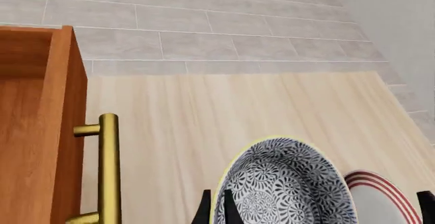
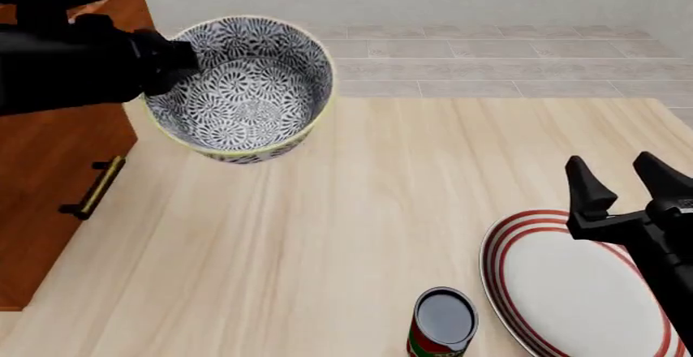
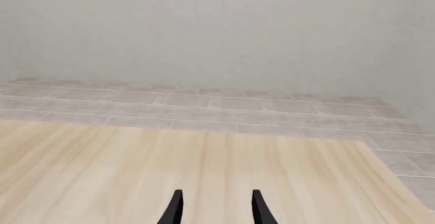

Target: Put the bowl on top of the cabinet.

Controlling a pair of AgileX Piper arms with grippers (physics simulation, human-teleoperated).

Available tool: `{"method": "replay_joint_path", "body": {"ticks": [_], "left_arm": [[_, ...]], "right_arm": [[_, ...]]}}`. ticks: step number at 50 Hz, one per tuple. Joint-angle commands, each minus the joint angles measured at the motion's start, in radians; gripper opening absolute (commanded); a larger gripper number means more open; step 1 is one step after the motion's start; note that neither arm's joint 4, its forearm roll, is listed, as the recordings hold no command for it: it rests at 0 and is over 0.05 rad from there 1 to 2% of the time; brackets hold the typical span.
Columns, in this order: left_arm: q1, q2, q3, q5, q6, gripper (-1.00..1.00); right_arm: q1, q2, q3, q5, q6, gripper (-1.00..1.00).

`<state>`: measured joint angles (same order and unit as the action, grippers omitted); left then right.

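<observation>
The blue-grey floral bowl hangs tilted above the table, just right of the cabinet's top corner. My left gripper is shut on the bowl's left rim. In the left wrist view the bowl fills the space past my left gripper, whose fingers pinch the rim, and the reddish-brown cabinet with its brass handle stands beside it. My right gripper is open above the plate's far edge, holding nothing. In the right wrist view the right gripper has only bare tabletop ahead of it.
A flat white plate with red rings lies at the front right of the table. A red can stands near the front edge, left of the plate. A tiled floor strip and a wall lie beyond the table's far edge.
</observation>
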<state>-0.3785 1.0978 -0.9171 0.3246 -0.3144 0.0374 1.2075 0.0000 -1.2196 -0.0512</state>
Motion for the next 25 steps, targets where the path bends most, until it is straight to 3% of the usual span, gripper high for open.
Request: {"method": "replay_joint_path", "body": {"ticks": [1,25], "left_arm": [[0.035,-0.046,-0.087,0.090,0.014,-1.00],[0.149,-0.078,-0.266,0.242,-0.038,-1.00]], "right_arm": [[0.001,0.000,0.000,0.000,0.004,1.00],[0.002,0.003,0.000,0.000,0.009,1.00]]}}
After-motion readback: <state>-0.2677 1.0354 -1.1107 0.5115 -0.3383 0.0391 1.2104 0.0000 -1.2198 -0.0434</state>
